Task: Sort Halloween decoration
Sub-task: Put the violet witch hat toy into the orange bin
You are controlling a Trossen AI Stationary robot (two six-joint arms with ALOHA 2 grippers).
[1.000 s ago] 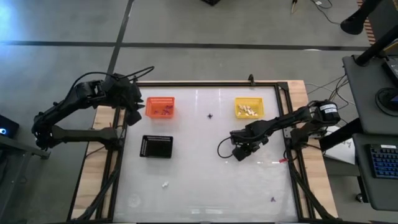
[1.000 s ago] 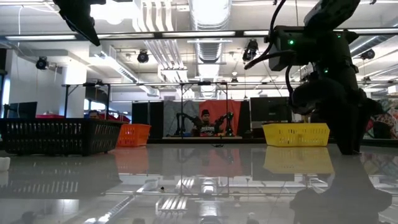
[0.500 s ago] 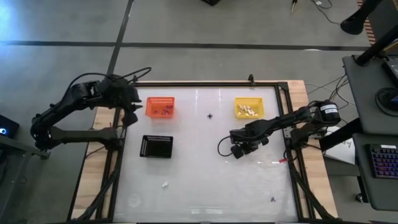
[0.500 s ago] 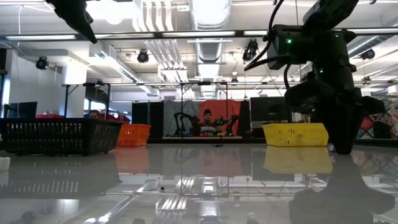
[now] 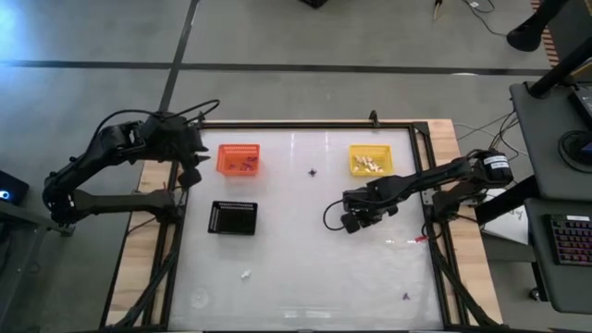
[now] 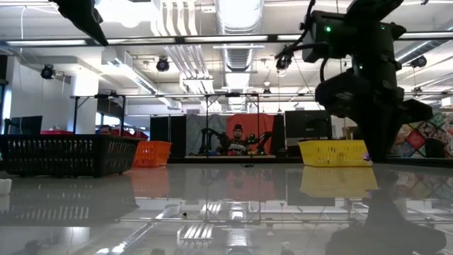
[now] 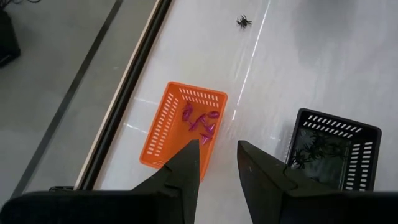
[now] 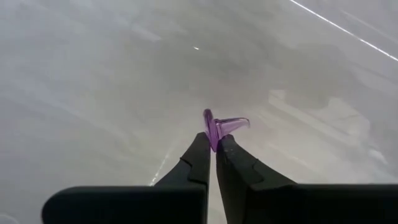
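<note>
Wearing matte black throughout: two slim jointed arms trailing looped black cables, a white-labelled round joint on the right arm, a green indicator light glowing, tapering dark fingers [image 8: 200, 155].

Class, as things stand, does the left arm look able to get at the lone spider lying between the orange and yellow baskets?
Probably yes: the left hand hangs open and empty beside the orange basket, high enough to pass over it to the spider.

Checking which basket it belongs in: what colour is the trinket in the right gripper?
Purple trinket, clearest in the right wrist view.

White table [image 5: 305, 268], baskets [image 5: 239, 159], scattered trinkets [image 5: 313, 172]
</note>
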